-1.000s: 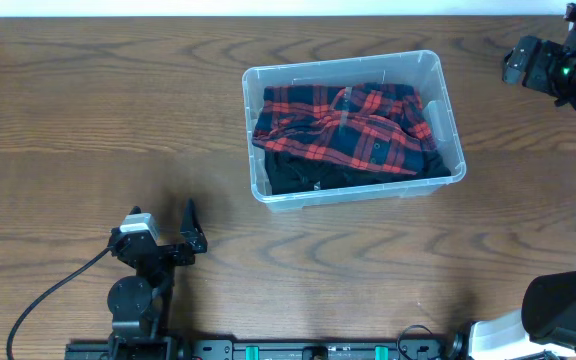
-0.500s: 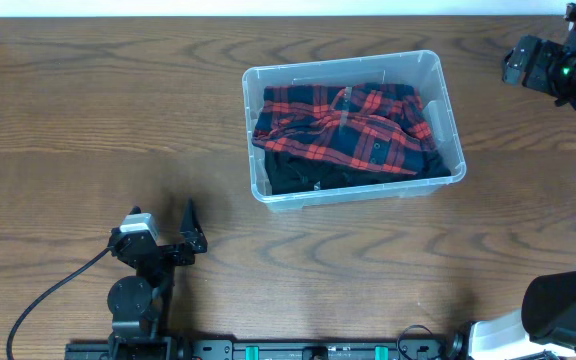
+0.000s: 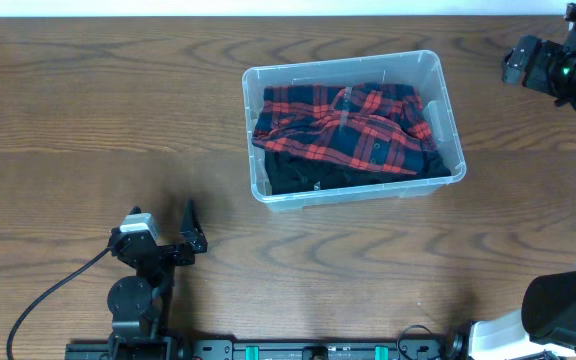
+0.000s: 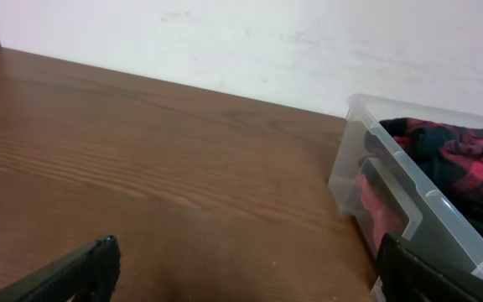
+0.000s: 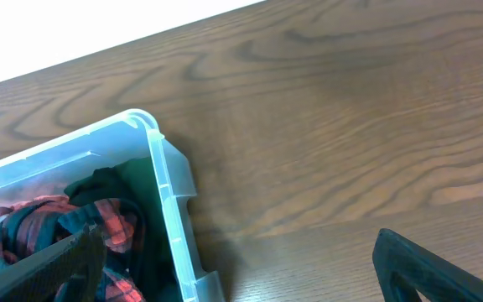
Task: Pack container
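Container [image 3: 249, 130] holds a red plaid shirt [image 3: 353, 125], far-center on the table [image 3: 88, 110] — left gripper [image 4: 250, 281] and right gripper [image 5: 241, 273] both spread wide, empty.

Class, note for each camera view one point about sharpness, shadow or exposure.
Overhead: sharp and evenly lit; the container casts only a faint shadow on the table. Left wrist: the fingers are dark and soft-edged, the white wall washed out. Right wrist: wood grain crisp, fingers blurred at the bottom edge.
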